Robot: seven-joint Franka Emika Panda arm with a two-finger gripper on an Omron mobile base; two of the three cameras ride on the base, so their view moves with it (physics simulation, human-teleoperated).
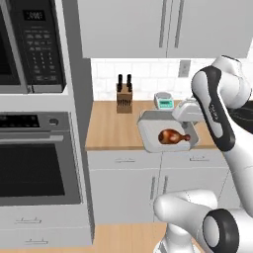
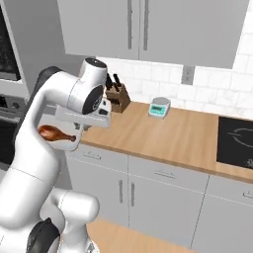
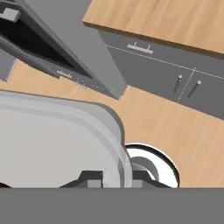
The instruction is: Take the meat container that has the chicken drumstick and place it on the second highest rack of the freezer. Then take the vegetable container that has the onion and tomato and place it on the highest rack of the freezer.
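the gripper (image 3: 111,178) is pinched on the rim of the meat container (image 1: 148,131), one dark finger on each side of the pale grey wall in the hand view, jaws nearly together with only that thin rim between them. the container is lifted clear of the wooden counter (image 1: 111,128) and hangs level in front of the counter's edge, above the grey drawer fronts (image 1: 123,159). the chicken drumstick (image 1: 172,136) lies inside it, glossy orange-brown, bone end pointing toward the arm; in the right base view the drumstick (image 2: 55,133) shows below the wrist, left of the counter. on the counter behind stand a knife block (image 1: 124,96) against the tiled wall and a small kitchen scale (image 1: 164,102) just right of it. a wall oven (image 1: 34,163) with a microwave (image 1: 29,44) above it fills the left side. the hand view looks down past the container rim (image 3: 103,116) at the wooden floor (image 3: 175,131).
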